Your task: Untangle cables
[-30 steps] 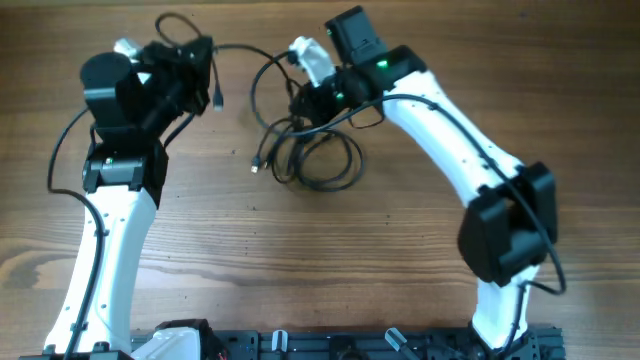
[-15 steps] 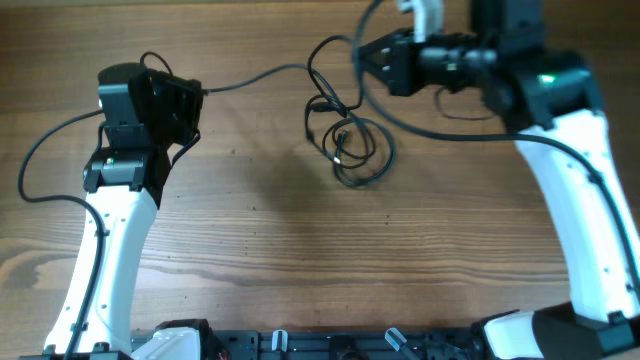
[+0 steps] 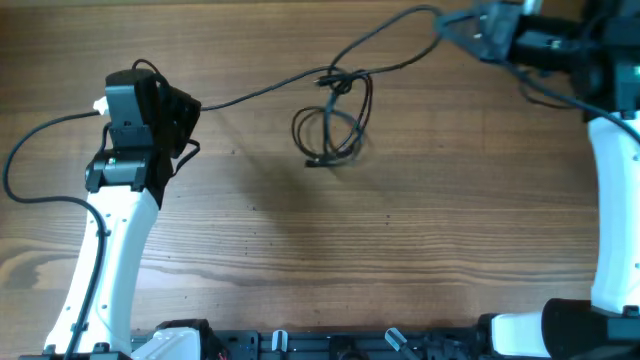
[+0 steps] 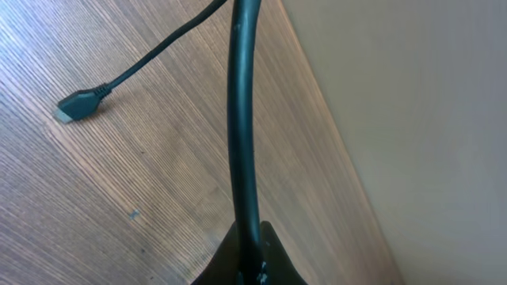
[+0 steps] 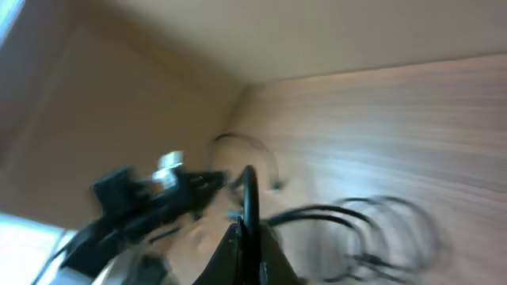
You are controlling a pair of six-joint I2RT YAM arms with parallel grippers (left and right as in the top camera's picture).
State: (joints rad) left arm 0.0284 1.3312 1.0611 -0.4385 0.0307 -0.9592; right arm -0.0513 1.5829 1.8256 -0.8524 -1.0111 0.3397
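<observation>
Overhead, the thin black cables [image 3: 332,128] show as loose loops toward 12 o'clock of the brown wooden table [image 3: 300,250]. I cannot tell whether they touch it. One strand runs out to the left, and two strands of a loop to the right. My left gripper [image 3: 192,106], at 10 o'clock, is clamped tight on one strand. My right gripper [image 3: 452,24], at 1 o'clock, pinches the loop. Only the left wrist view shows a small plug end [image 4: 77,106] lying on the wood. The right wrist view is blurred.

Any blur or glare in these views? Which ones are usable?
Overhead: mostly sharp, even light, no glare, coil legible. Left wrist: wood grain and plug sharp, near cable slightly soft. Right wrist: heavy motion blur, coil smeared.
</observation>
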